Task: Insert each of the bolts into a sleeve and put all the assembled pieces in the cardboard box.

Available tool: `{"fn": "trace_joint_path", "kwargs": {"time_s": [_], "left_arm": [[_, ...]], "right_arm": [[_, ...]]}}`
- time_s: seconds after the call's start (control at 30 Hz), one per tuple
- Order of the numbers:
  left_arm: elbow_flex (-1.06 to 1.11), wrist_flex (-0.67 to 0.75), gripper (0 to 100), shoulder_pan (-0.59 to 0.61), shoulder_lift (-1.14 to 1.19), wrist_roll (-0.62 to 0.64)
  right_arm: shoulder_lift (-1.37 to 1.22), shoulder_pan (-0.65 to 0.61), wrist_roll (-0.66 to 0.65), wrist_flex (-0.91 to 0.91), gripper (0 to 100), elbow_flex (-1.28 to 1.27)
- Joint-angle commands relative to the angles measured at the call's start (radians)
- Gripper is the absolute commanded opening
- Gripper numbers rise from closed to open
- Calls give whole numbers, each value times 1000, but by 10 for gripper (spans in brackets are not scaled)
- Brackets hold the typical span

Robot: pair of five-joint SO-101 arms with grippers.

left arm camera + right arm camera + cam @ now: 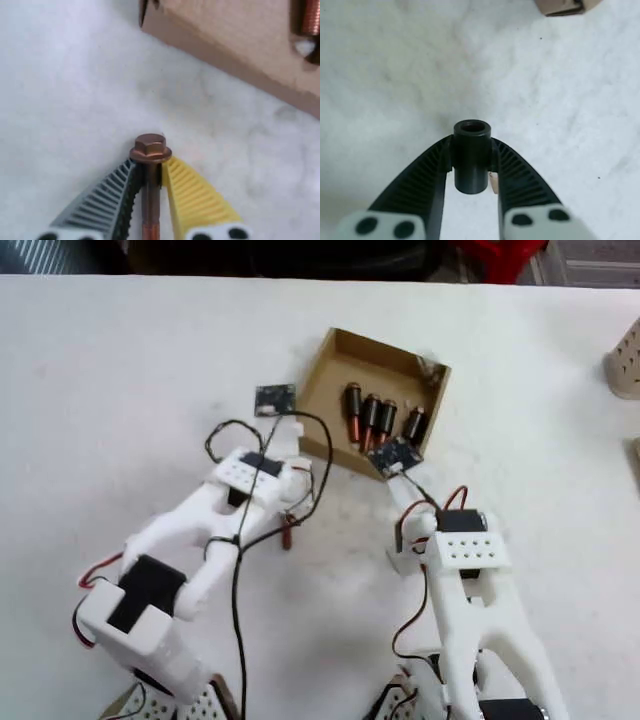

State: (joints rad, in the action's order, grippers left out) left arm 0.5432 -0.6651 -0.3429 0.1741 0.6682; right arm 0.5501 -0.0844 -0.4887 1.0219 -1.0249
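Observation:
My left gripper (150, 162) is shut on a copper bolt (150, 147), gripped just under its hex head between the grey and yellow fingers. The cardboard box (235, 45) is close ahead of it. My right gripper (470, 150) is shut on a black sleeve (471, 155), its open bore facing the camera, above the white table. A corner of the box (560, 6) lies beyond. From above, the left arm (230, 490) and right arm (465, 550) both stand at the near side of the box (325, 445), which holds several assembled pieces (370, 418).
Black cables (238, 570) loop over the left arm and across the table beside it. A beige perforated object (625, 365) stands at the right edge. The table's far edge (200, 276) runs behind the box. Open white tabletop lies to the far left and right.

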Motion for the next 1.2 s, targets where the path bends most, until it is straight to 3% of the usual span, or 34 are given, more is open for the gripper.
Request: {"fn": "trace_joint_path", "kwargs": {"time_s": [0.0, 0.17, 0.43, 0.73, 0.9, 1.17], "left_arm": [[-26, -8, 24, -8, 1, -9], [-26, -2, 23, 28, -5, -9], [-55, -3, 23, 189, -10, -9], [-75, 0, 23, 285, -16, -141], [-66, 8, 23, 384, -62, -230], [-64, 72, 22, 437, -41, -256]], "right_arm": [[35, 7, -2, -13, 17, 5], [35, 7, 0, -13, 17, 5], [44, -2, 25, -108, 18, 11], [35, -202, 315, -346, 18, 6], [35, -306, 344, -579, 17, -43], [35, -466, 423, -1198, 17, -256]]}}
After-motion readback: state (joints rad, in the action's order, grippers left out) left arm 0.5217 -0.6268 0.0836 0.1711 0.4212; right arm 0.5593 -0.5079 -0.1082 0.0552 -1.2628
